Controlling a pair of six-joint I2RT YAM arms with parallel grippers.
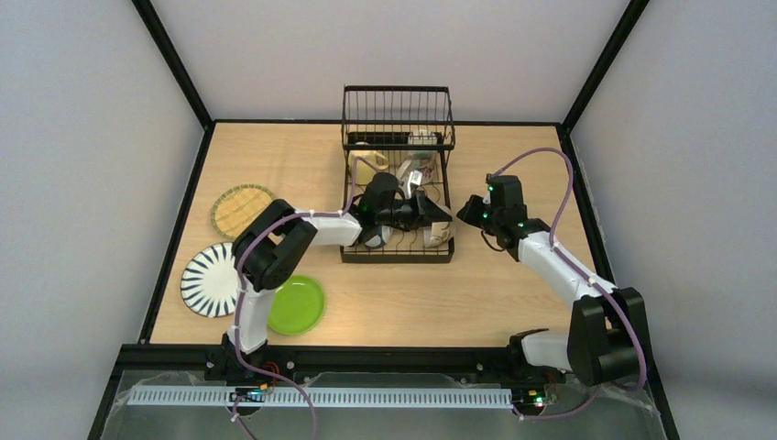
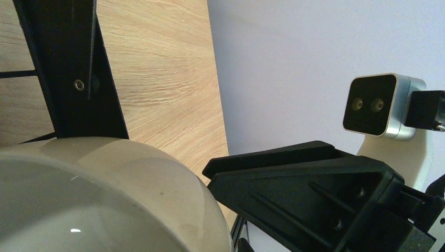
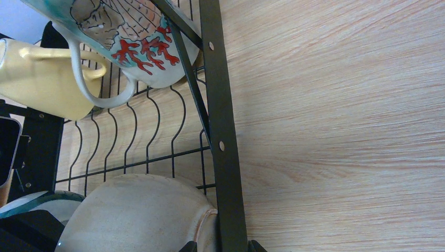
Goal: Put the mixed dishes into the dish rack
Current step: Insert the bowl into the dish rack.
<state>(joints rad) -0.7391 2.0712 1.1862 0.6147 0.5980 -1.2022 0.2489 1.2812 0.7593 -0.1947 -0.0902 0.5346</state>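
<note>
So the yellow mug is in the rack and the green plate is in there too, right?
Not quite. The lime green plate is not in the dish rack; it lies flat on the table, as the top view shows. The pale yellow mug is in the rack.

Pale wood grain, matt, across the tabletop (image 1: 513, 284). Thin black-coated metal wire for the dish rack (image 1: 399, 140). Inside the rack, glossy glazed ceramic on a beige bowl (image 3: 141, 215); smooth sheen on the pale yellow mug (image 3: 47, 79). Left of the rack, shiny lime green plate (image 1: 298, 304) and woven-textured tan plate (image 1: 240, 209).
</note>
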